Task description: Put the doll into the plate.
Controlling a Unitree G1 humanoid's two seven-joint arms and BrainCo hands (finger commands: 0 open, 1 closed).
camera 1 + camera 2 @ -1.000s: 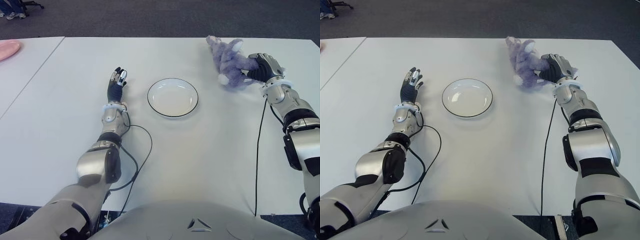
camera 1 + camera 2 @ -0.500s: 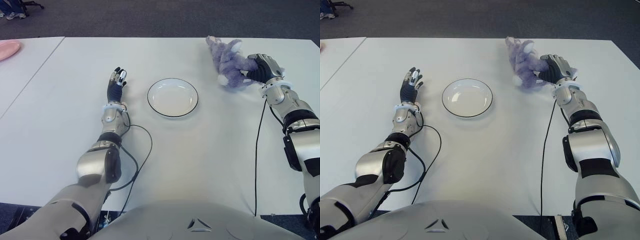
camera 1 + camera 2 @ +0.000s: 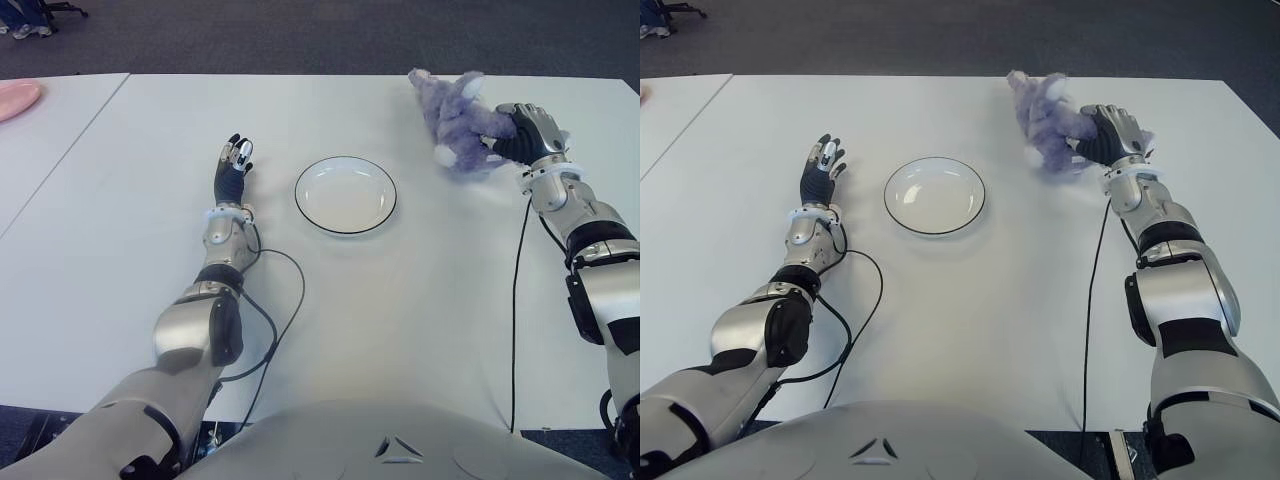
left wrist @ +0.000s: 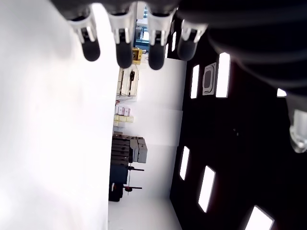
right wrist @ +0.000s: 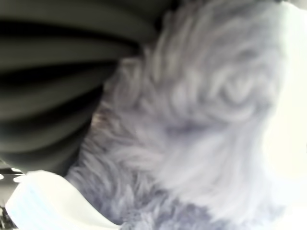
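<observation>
A fluffy purple doll (image 3: pixel 455 118) with white paws is at the far right of the white table (image 3: pixel 420 300). My right hand (image 3: pixel 522 132) is curled around its right side and grips it; the right wrist view is filled with its purple fur (image 5: pixel 201 120). The doll seems slightly raised off the table. A round white plate (image 3: pixel 345 194) with a dark rim sits near the table's middle, left of the doll, with nothing in it. My left hand (image 3: pixel 234 160) shows left of the plate, fingers straight and holding nothing.
A second white table (image 3: pixel 40 150) adjoins on the left, with a pink dish (image 3: pixel 15 98) at its far corner. Black cables (image 3: pixel 275 320) trail from both arms across the near part of the table. Dark carpet lies beyond the far edge.
My right hand has lifted and shifted the doll slightly up and to the left. The left hand and the plate have not moved.
</observation>
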